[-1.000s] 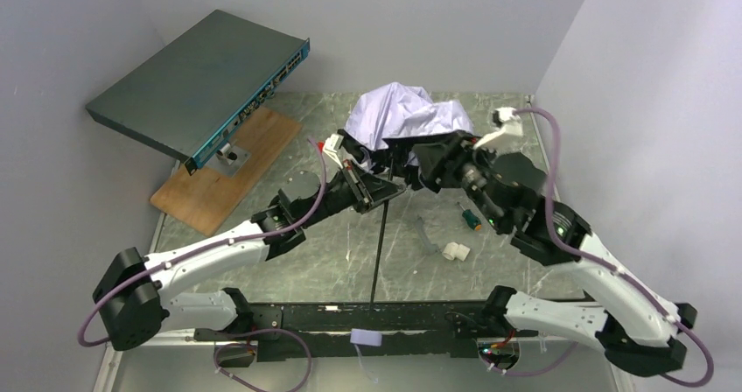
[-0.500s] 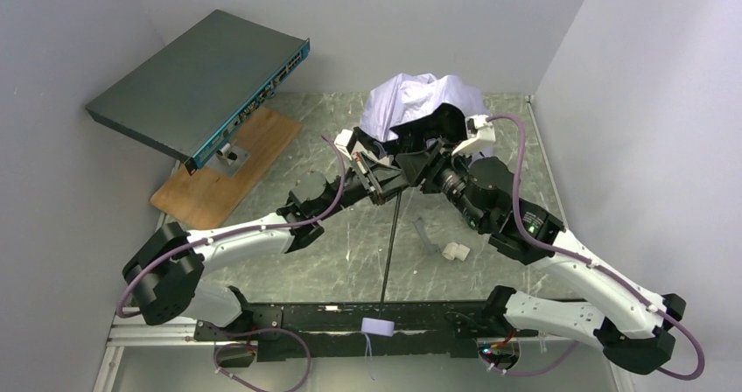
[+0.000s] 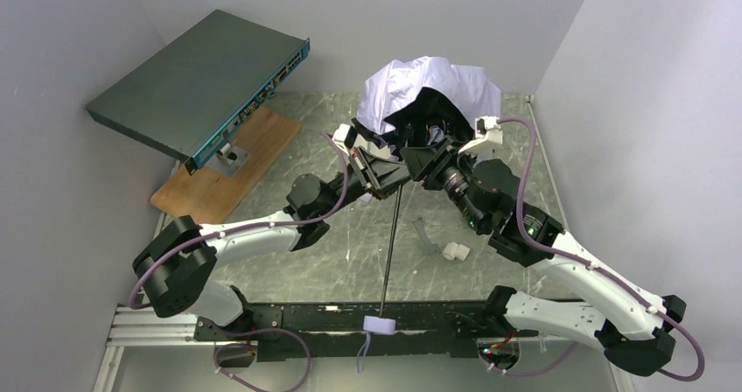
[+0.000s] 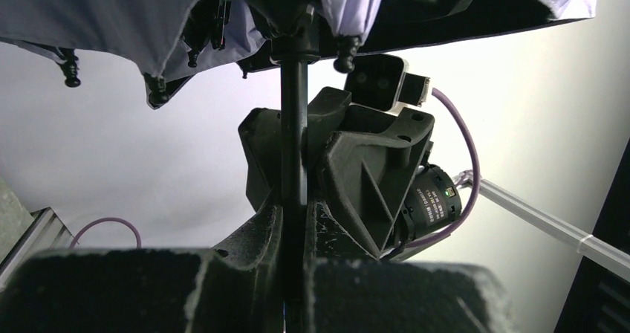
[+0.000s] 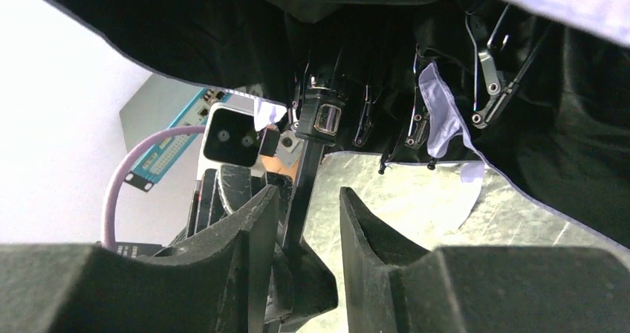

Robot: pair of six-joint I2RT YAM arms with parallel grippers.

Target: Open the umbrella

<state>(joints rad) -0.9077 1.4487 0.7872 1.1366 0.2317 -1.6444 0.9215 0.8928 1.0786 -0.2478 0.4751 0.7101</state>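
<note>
Shaft (image 3: 390,234) of the part-spread umbrella (image 3: 433,81) runs from the near edge up toward the far side, left gripper (image 4: 293,221) clamped on it, right gripper (image 5: 308,207) straddling it, seemingly unclosed, just below the runner (image 5: 321,117).

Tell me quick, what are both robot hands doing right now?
Left gripper: shut on the umbrella shaft.
Right gripper: open, fingers either side of that shaft.

Plain pale grey walls (image 3: 350,24) on three sides, evenly lit. Below, a grey-green marbled table (image 3: 341,252). At its far left, a wooden board (image 3: 210,191) lying flat, a flat dark box (image 3: 192,77) with a teal front tilted above it.
</note>
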